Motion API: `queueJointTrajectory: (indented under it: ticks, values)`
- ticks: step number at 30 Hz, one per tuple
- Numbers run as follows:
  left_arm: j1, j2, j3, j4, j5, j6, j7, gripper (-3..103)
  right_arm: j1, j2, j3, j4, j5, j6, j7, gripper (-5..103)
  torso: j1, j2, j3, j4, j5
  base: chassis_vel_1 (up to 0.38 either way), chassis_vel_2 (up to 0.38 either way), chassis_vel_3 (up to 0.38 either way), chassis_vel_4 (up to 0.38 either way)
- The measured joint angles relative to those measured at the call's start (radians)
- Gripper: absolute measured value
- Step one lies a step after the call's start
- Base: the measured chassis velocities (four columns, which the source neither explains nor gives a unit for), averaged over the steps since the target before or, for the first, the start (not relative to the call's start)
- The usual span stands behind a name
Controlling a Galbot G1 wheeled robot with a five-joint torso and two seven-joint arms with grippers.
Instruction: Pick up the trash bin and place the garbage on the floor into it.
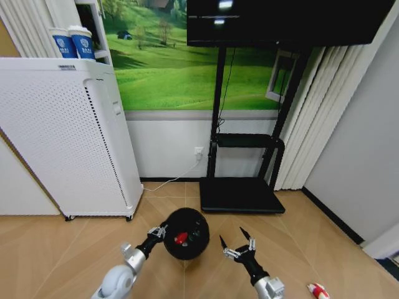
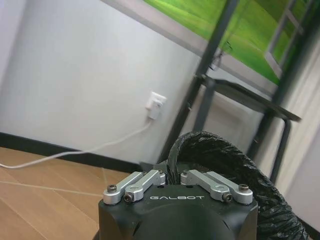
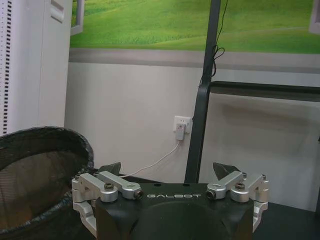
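Head view: left gripper (image 1: 159,232) clamps the small black round wire-mesh trash bin (image 1: 187,233) rim; a red scrap (image 1: 181,238) lies inside. Right gripper (image 1: 240,244) spread, empty. Red-and-white litter (image 1: 318,290) remains on the herringbone wooden floor (image 1: 56,249).

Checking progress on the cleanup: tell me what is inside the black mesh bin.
Inside the small black round wire-mesh trash bin, held at its rim by the left end effector, lies one small red piece. A small white piece and a couple of dark bits lie beside it.
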Motion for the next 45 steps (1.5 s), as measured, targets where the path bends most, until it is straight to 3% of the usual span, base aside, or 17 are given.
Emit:
queueJointTrajectory:
  ticks: [13, 21, 26, 29, 33, 41, 45]
  values:
    - [0.046, -0.013, -0.114, -0.031, -0.040, -0.002, -0.058, 7, 0.004, 0.013, 0.013, 0.025, -0.001, -0.019, 0.046, 100, 0.000, 0.000, 0.000, -0.0002, 0.0002, -0.190, -0.180, 0.180, 0.173]
    - [0.042, -0.016, -0.136, -0.034, -0.059, 0.002, -0.067, 7, 0.020, 0.012, 0.025, -0.022, -0.006, 0.018, 0.060, 100, 0.000, 0.000, 0.000, -0.0005, 0.0002, -0.166, -0.188, 0.162, 0.162]
    - [0.044, -0.019, -0.140, -0.034, -0.060, 0.002, -0.066, 7, 0.056, 0.006, 0.062, -0.138, -0.027, -0.032, 0.059, 100, 0.000, 0.000, 0.000, -0.0003, 0.0000, 0.009, -0.009, -0.011, -0.024]
    - [0.044, -0.023, -0.144, -0.039, -0.061, 0.002, -0.063, 7, 0.111, -0.027, 0.119, -0.318, -0.054, -0.092, 0.009, 100, 0.000, 0.000, 0.000, 0.0000, 0.0002, 0.065, 0.062, -0.044, -0.055]
    - [0.044, -0.028, -0.147, -0.035, -0.059, 0.002, -0.052, 7, 0.125, -0.057, 0.147, -0.426, -0.036, -0.104, -0.030, 100, 0.000, 0.000, 0.000, 0.0000, 0.0003, 0.024, 0.030, -0.011, -0.019]
    - [0.029, -0.041, -0.132, -0.014, -0.044, 0.002, -0.035, 7, 0.087, -0.118, 0.275, -0.622, -0.035, -0.069, -0.115, 100, 0.000, 0.000, 0.000, -0.0008, -0.0001, 0.000, 0.000, 0.000, 0.000]
    - [0.019, -0.044, -0.118, -0.001, -0.034, 0.002, -0.037, 7, 0.096, -0.141, 0.301, -0.713, -0.018, -0.013, -0.146, 101, 0.000, 0.000, 0.000, -0.0005, 0.0006, 0.000, 0.000, 0.000, 0.000]
